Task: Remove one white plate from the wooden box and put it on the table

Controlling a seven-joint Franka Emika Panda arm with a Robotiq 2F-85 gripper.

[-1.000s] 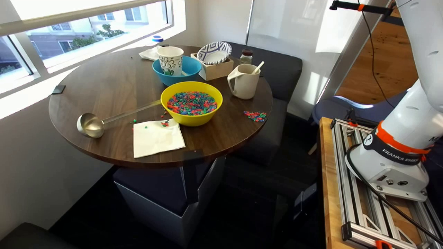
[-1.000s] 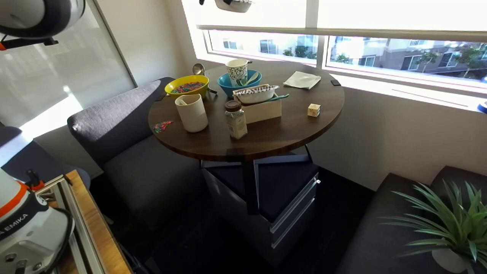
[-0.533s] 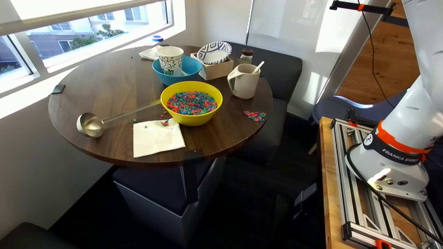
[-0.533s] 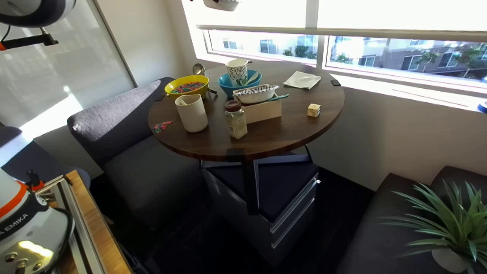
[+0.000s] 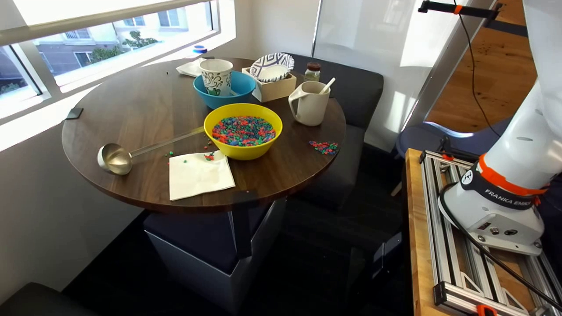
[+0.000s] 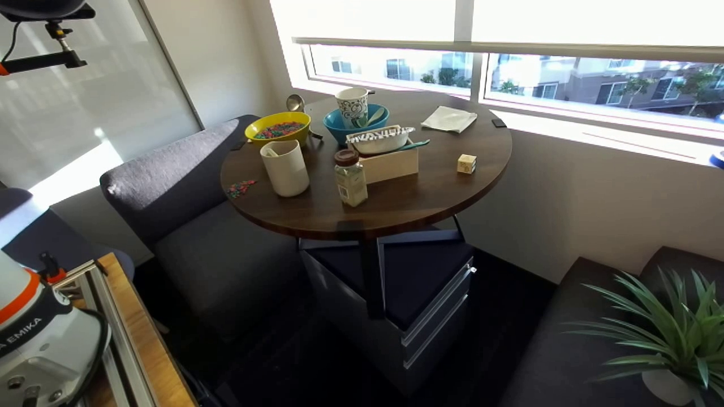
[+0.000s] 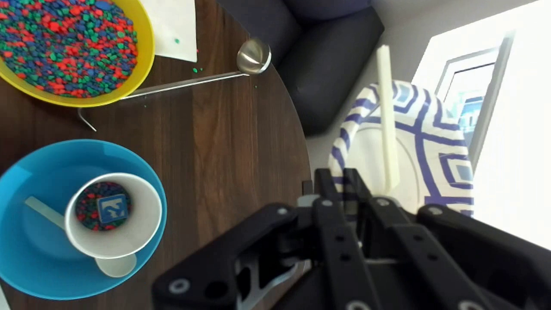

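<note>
One striped white plate (image 7: 415, 150), curved rim pinched in claw (image 7: 338, 181), wooden box (image 6: 391, 165) on round wood-grain table (image 6: 427, 193)

One white plate (image 7: 411, 157), blue-patterned, is pinched at its rim by the fingers (image 7: 322, 183), off the dark tabletop (image 5: 131, 114); a matching plate (image 5: 271, 68) is set, tilted, in the wooden box (image 5: 275, 91), near the middle in an exterior view.
</note>
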